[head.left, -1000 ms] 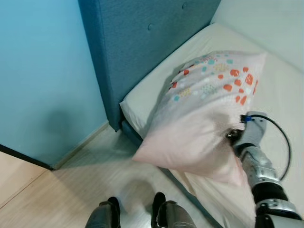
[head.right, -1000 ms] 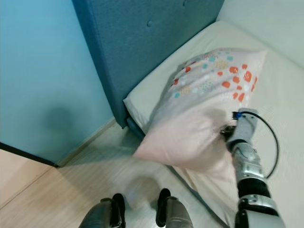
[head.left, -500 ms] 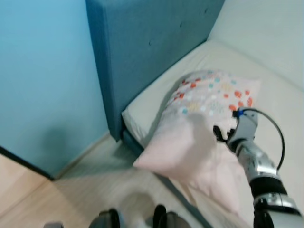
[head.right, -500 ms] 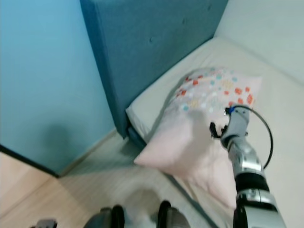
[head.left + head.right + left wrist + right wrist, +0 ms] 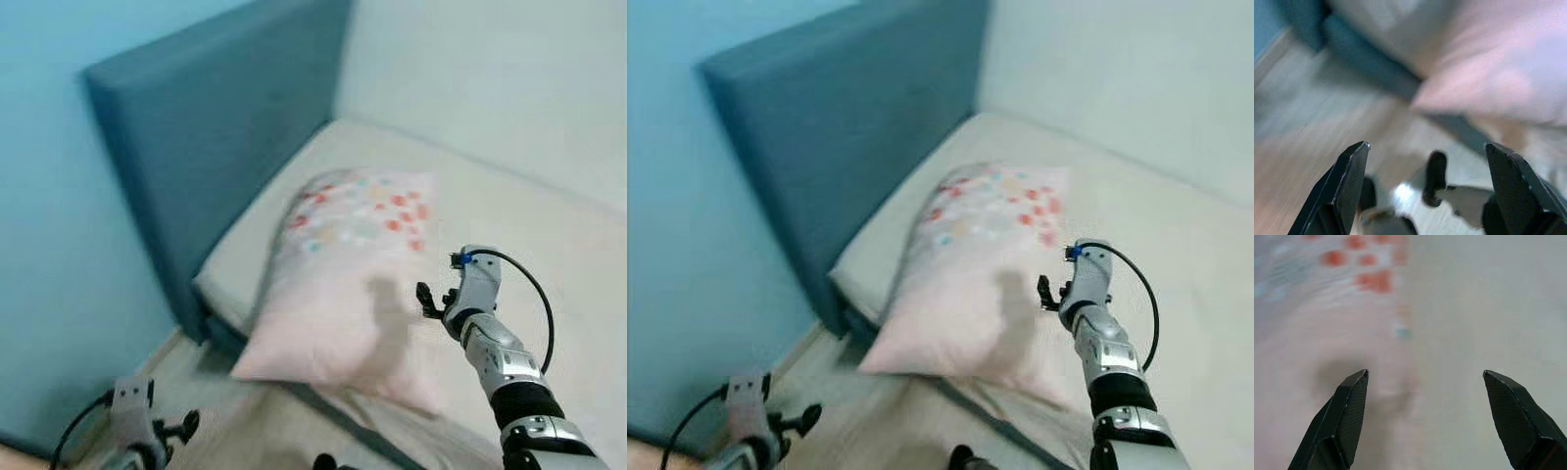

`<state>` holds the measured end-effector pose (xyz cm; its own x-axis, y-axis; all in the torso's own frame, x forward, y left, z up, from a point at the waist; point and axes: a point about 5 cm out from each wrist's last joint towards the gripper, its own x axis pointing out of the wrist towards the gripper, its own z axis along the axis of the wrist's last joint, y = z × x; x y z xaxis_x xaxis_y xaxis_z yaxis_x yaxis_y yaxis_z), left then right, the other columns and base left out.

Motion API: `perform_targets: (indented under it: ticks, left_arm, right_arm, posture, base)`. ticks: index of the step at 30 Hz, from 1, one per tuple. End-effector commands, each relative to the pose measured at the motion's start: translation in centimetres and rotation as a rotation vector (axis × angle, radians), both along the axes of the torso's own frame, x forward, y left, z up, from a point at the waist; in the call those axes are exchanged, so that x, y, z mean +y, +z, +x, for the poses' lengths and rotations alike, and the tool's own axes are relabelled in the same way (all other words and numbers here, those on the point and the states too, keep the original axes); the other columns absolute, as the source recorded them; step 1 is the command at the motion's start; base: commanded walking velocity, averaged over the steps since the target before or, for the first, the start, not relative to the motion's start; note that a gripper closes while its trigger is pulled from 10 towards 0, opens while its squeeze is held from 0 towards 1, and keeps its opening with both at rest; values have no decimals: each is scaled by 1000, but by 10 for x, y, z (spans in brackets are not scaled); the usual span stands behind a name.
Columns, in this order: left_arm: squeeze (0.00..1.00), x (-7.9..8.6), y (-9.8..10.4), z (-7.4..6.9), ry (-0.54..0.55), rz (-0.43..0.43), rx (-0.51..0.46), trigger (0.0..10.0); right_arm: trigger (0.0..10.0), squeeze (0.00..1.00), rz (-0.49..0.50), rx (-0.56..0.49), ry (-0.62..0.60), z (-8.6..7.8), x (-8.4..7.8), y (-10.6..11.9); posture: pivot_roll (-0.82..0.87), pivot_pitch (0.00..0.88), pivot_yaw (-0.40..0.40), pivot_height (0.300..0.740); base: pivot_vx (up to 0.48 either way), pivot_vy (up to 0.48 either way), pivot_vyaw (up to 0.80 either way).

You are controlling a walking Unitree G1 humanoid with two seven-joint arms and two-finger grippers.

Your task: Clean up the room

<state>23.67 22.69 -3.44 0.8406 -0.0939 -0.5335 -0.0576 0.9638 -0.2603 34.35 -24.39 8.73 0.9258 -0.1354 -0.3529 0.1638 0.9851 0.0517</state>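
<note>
A pale pink pillow (image 5: 343, 274) with red and teal dots at its far end lies on the cream mattress (image 5: 509, 215), near the headboard. Its near corner hangs over the mattress edge. My right gripper (image 5: 428, 300) hovers just off the pillow's right side, open, with nothing between its fingers. The right wrist view looks down on the pillow's dotted cover (image 5: 1366, 279) past the spread fingertips (image 5: 1354, 387). My left gripper (image 5: 182, 425) is low on the left above the floor, open and empty.
A dark teal upholstered headboard (image 5: 196, 147) stands left of the mattress, against a lighter teal wall (image 5: 49, 245). A pale wall (image 5: 490, 88) backs the bed. Light wood floor (image 5: 1312, 122) runs along the bed's dark base (image 5: 1381, 68), with my feet (image 5: 1437, 176) close by.
My right gripper has let go of the raised pillow, which now rests on the mattress. The camera has tilted upward, and my left arm has come into view.
</note>
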Motion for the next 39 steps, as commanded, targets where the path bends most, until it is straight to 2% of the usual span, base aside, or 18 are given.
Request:
perform_targets:
  ticks: [1,7,10,12,14,16,19,23,25,29,33,35,37,39]
  left_arm:
    - [0,-9,-4,0,-23,-21,31,10000]
    - [0,-13,6,16,-41,18,-5,10000]
    - [0,-12,13,26,5,78,-22,10000]
    - [0,-12,14,29,20,83,-26,10000]
    - [0,-10,20,35,70,121,-32,10000]
    - [0,-9,20,37,80,132,-30,10000]
    - [0,-7,13,31,48,293,52,10000]
    - [0,-4,8,25,53,348,87,10000]
    - [0,3,8,23,114,377,107,10000]
    - [0,12,14,27,216,330,96,10000]
    - [0,13,17,30,232,302,77,10000]
    - [0,11,22,37,240,267,56,10000]
    - [0,10,25,41,241,248,43,10000]
    - [0,11,26,42,247,272,36,10000]
  right_arm:
    - [10000,0,-9,41,-11,-6,1,-13]
    - [10000,0,-1,85,-18,-13,8,-29]
    - [10000,0,5,95,25,-17,22,-37]
    - [10000,0,8,95,33,-17,25,-39]
    - [10000,0,20,75,73,-18,38,-39]
    - [10000,0,21,70,81,-18,40,-39]
    - [10000,0,13,44,131,-21,49,-38]
    - [10000,0,21,22,157,-27,55,-37]
    - [10000,0,34,-23,186,-44,61,-34]
    - [10000,0,118,-117,206,-75,66,-22]
    - [10000,0,165,-172,227,-88,68,-12]
    - [10000,0,258,-254,334,-103,80,8]
    - [10000,0,317,-296,420,-115,92,22]
    - [10000,0,349,-308,456,-125,99,30]
  posture:
    - [104,58,-64,730]
    - [97,38,-54,730]
    - [86,28,-46,730]
    - [86,28,-46,730]
    - [66,34,-38,730]
    - [66,34,-38,730]
    - [15,107,-34,730]
    - [-22,138,-27,730]
    - [-97,207,-33,730]
    - [-159,276,-41,730]
    - [-187,315,-46,730]
    - [-216,376,-55,730]
    - [-225,393,-61,730]
    - [-242,416,-67,730]
  base:
    - [0,0,-700]
    - [0,0,-700]
    - [0,0,-700]
    - [0,0,-700]
    - [0,0,-706]
    - [0,0,-706]
    - [0,0,-700]
    - [0,0,-700]
    - [0,0,-694]
    - [0,0,-692]
    - [0,0,-173]
    - [0,0,0]
    - [0,0,0]
    - [0,0,0]
